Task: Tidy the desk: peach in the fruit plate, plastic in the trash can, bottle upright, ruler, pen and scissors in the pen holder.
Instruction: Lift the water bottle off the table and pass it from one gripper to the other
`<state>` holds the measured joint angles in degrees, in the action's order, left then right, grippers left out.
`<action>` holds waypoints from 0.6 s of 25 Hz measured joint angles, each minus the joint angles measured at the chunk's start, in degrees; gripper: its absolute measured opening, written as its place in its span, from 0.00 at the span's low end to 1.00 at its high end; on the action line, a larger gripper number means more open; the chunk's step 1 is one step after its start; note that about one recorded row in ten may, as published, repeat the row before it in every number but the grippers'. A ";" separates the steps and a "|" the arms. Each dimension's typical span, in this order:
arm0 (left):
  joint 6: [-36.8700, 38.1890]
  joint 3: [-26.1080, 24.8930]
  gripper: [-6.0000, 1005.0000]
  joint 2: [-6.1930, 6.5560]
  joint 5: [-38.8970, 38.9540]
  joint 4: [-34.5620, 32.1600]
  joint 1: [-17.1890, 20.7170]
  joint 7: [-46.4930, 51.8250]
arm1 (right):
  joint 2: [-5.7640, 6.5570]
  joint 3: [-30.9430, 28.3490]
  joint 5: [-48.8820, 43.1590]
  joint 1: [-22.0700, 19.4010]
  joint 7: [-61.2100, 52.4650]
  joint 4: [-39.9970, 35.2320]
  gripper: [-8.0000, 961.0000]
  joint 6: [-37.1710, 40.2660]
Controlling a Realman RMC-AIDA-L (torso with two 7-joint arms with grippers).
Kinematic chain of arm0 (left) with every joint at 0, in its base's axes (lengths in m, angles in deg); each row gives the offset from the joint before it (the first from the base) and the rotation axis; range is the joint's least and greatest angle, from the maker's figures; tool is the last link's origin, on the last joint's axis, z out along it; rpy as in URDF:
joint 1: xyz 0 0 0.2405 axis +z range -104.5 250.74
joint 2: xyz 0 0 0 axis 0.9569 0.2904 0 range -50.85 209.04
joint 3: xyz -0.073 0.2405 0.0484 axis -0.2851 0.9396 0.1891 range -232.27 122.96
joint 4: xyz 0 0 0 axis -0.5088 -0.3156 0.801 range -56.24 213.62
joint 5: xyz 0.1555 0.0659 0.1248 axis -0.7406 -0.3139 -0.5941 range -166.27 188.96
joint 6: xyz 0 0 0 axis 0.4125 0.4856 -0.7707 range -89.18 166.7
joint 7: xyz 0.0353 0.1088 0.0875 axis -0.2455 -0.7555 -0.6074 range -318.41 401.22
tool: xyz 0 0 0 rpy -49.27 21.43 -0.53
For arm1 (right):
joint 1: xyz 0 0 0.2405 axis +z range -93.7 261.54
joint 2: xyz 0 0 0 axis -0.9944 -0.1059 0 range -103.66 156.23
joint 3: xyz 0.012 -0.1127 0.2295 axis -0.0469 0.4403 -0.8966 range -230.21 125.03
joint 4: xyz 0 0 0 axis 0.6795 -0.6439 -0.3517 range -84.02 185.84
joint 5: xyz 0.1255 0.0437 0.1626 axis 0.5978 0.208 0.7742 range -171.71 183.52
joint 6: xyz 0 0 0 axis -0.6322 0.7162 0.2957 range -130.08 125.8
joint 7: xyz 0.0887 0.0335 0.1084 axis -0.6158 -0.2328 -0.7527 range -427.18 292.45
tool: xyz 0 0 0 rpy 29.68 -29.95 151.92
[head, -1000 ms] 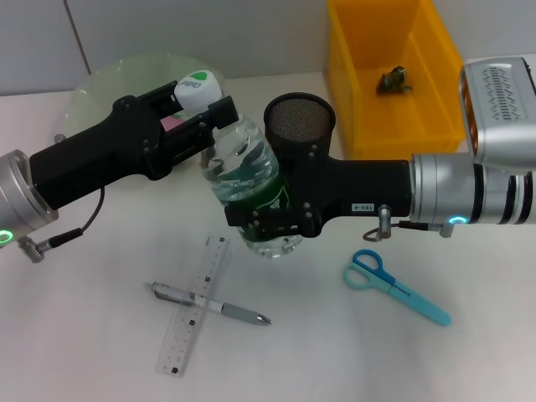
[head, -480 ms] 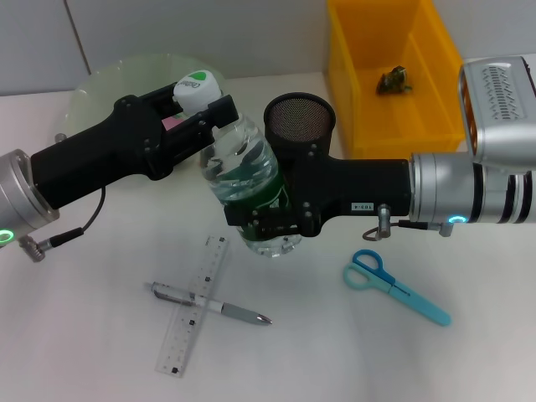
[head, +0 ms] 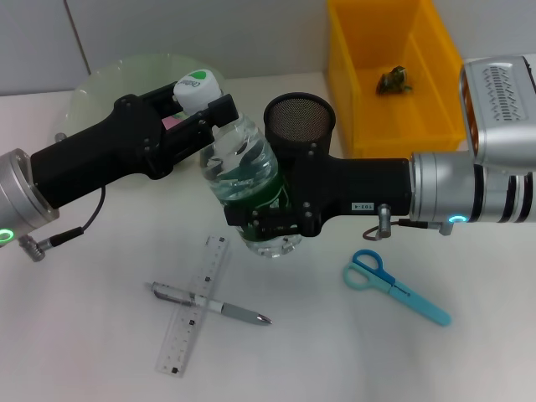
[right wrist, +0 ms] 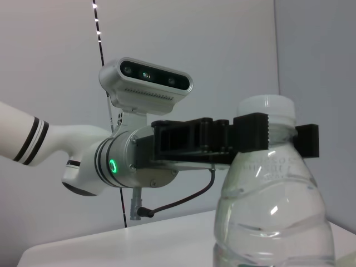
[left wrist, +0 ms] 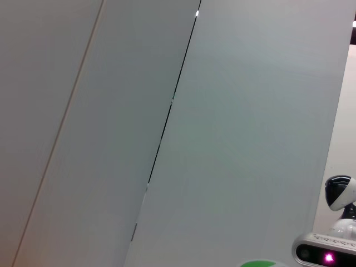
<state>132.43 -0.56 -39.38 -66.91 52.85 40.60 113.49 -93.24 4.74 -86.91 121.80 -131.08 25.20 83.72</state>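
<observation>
A clear water bottle [head: 243, 172] with a white cap and green label is held off the table between both arms. My left gripper [head: 211, 120] is shut on its neck just under the cap. My right gripper [head: 261, 219] is shut on its lower body. In the right wrist view the bottle [right wrist: 272, 211] stands upright with the left gripper [right wrist: 266, 136] clamped around the neck. The ruler [head: 194, 303] lies crossed under the pen [head: 211, 305] on the near table. Blue scissors [head: 395, 286] lie to the right. The peach is out of view.
A black mesh pen holder [head: 300, 121] stands right behind the bottle. The yellow trash can [head: 347, 92] at the back right holds a crumpled piece of plastic [head: 394, 80]. A green fruit plate [head: 100, 88] sits at the back left, partly under my left arm.
</observation>
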 joint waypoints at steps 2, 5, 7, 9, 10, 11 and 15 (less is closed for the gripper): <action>-0.01 -0.04 0.45 0.00 0.00 0.00 0.00 0.04 | 0.00 0.04 0.00 0.00 0.00 -0.02 0.80 -0.03; -0.04 -0.08 0.45 0.00 0.00 0.00 0.00 0.02 | 0.00 0.06 0.00 0.04 0.00 -0.04 0.80 -0.11; -0.06 -0.04 0.45 0.00 0.01 0.00 0.00 -0.02 | 0.00 0.06 0.00 0.06 0.00 -0.04 0.80 -0.14; -0.07 0.01 0.45 0.00 0.05 0.00 0.00 -0.02 | 0.00 0.07 0.00 0.11 0.00 -0.04 0.80 -0.15; -0.07 0.01 0.45 0.00 0.07 0.00 0.00 -0.02 | 0.00 0.07 0.00 0.18 0.00 -0.04 0.80 -0.17; -0.07 0.01 0.45 0.01 0.08 0.00 0.00 -0.02 | 0.00 0.07 0.00 0.18 0.00 -0.04 0.80 -0.17; -0.09 0.02 0.45 0.01 0.10 0.00 0.01 -0.02 | 0.00 0.04 0.00 0.23 0.00 -0.03 0.80 -0.17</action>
<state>132.34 -0.55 -39.37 -66.81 52.85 40.62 113.47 -93.25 4.78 -86.92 122.03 -131.08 25.16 83.55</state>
